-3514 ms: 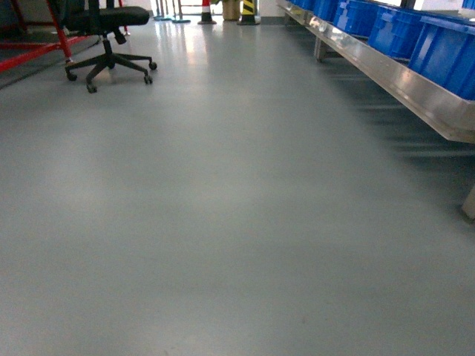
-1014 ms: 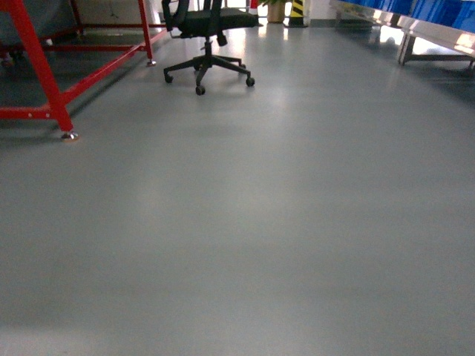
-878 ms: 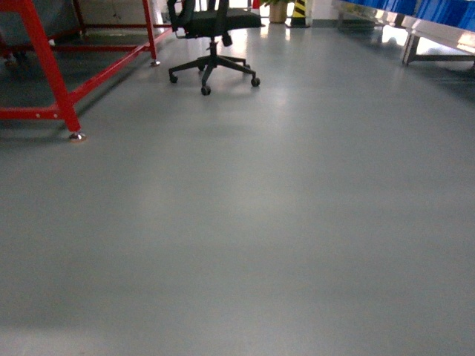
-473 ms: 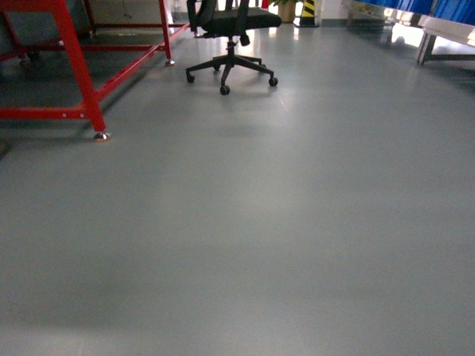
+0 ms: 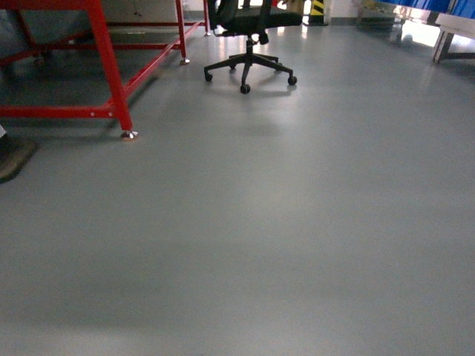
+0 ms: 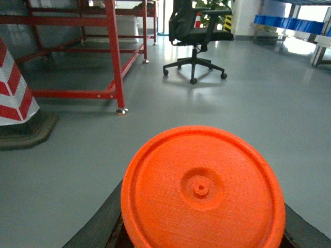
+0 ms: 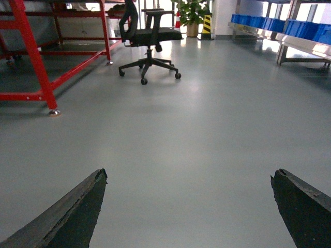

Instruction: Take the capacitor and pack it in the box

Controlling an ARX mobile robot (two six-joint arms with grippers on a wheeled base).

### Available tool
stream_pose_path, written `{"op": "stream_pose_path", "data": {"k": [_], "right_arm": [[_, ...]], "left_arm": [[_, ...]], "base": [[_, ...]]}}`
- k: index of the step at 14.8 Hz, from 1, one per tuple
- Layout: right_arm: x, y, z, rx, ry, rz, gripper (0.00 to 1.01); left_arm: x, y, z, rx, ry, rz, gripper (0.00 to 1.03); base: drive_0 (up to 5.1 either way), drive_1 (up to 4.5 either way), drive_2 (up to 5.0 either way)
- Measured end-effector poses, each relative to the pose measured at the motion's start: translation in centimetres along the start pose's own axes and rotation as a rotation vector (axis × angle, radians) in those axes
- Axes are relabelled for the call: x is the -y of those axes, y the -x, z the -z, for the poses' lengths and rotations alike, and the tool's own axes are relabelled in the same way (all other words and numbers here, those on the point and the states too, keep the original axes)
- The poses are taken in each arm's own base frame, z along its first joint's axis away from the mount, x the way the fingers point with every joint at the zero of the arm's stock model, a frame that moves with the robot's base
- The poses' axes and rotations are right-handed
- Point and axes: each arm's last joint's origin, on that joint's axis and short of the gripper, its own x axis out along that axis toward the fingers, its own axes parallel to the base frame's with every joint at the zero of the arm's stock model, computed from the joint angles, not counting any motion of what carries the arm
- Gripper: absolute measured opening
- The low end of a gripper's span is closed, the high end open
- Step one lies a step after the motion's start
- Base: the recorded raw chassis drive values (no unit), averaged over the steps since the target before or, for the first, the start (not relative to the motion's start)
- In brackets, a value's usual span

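While the head camera looks down across grey floor (image 5: 282, 237), every place below is given against the black office chair (image 5: 252, 30). Floor: glossy, takes up most of all three views and runs from the chair towards the camera. Red steel frame (image 5: 111, 67): left of the chair, its nearest foot on the floor nearer the camera than the chair's castors. Metal bench (image 7: 305, 46): well to the right of the chair, carrying a row of blue crates (image 7: 289, 26). Red-and-white striped cone (image 6: 13, 93): far left of the chair, nearer the camera than the red frame, seen in the left wrist view on a dark base. Potted plant (image 7: 192, 13) and yellow-and-black post (image 7: 207, 23): behind the chair, slightly right. Orange disc (image 6: 201, 191): round, ribbed, with a small central boss; fills the bottom of the left wrist view, well in front of the chair. Left gripper (image 6: 201, 232): only dark finger edges show on either side below the disc; the jaws stand partly open and most likely clamp the disc. Right gripper (image 7: 190, 175): two dark fingers (image 7: 77, 212) at the bottom corners of its view, jaws spread wide, only bare floor between them, nothing held. Capacitor and box: position cannot be told from these views.
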Motion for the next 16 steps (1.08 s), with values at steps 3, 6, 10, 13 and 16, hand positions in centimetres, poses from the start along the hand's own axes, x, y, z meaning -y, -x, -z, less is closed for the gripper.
{"op": "stream_pose_path", "data": {"k": [3, 6, 10, 13, 16], "right_arm": [[0.0, 0.0, 0.0, 0.0, 0.0, 0.0, 0.98], [0.0, 0.0, -0.02, 0.002, 0.0, 0.0, 0.98], [0.0, 0.0, -0.01, 0.002, 0.0, 0.001, 0.98], [0.0, 0.0, -0.01, 0.001, 0.0, 0.001, 0.98], [0.0, 0.0, -0.04, 0.004, 0.0, 0.0, 0.98]], "left_arm": [[0.0, 0.0, 0.0, 0.0, 0.0, 0.002, 0.44], [0.0, 0.0, 0.01, -0.001, 0.0, 0.001, 0.44], [0.0, 0.0, 0.0, 0.0, 0.0, -0.002, 0.44], [0.01, 0.0, -0.03, 0.003, 0.0, 0.002, 0.44], [0.0, 0.0, 0.0, 0.0, 0.0, 0.001, 0.44]], "base": [[-5.1, 2.37, 2.4], [-5.1, 2.36, 2.4], [-5.1, 2.36, 2.4], [-5.1, 2.4, 2.4], [-5.1, 2.38, 2.4]]}}
